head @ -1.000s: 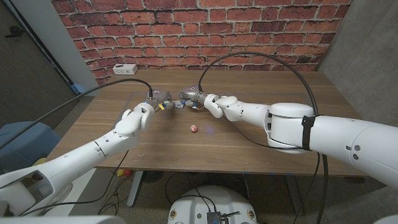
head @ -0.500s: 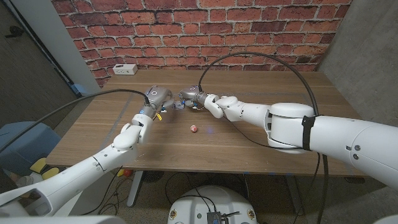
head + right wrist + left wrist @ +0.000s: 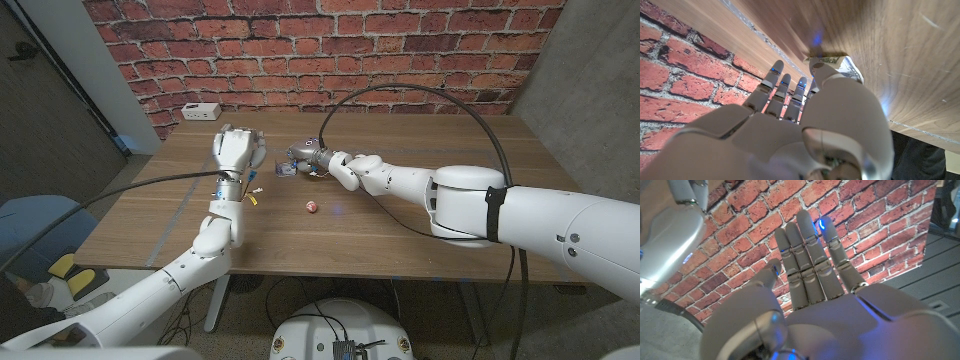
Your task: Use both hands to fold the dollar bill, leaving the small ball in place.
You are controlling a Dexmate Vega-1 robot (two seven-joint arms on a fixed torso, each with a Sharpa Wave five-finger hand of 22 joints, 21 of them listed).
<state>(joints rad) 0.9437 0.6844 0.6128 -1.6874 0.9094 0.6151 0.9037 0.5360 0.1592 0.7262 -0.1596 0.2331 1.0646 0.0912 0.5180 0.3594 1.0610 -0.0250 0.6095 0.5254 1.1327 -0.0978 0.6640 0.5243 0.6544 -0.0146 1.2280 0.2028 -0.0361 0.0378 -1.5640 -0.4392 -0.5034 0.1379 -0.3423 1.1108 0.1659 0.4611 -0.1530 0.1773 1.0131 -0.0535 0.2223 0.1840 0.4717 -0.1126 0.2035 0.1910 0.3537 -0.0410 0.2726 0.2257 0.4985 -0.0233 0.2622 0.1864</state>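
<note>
The dollar bill [image 3: 287,169] lies folded small on the table's far middle, and its end sticks out from under my right hand [image 3: 309,157]. In the right wrist view the thumb sits on the bill [image 3: 851,70], holding it against the wood, apart from the fingers [image 3: 782,90], which point towards the brick wall. My left hand [image 3: 238,150] is raised above the table to the left of the bill, fingers straight and pointing up, holding nothing. In the left wrist view its fingers [image 3: 807,260] stand against the brick wall. The small pink ball [image 3: 311,207] rests nearer to me than the bill, apart from both hands.
A white box [image 3: 201,111] sits at the table's far left corner by the brick wall. Black cables arc over both arms. Bare wood [image 3: 420,215] stretches to the right and towards the front edge.
My left hand has come off the bill and swung up and to the left, its fingers now straight. The right hand, the bill and the ball have stayed put.
</note>
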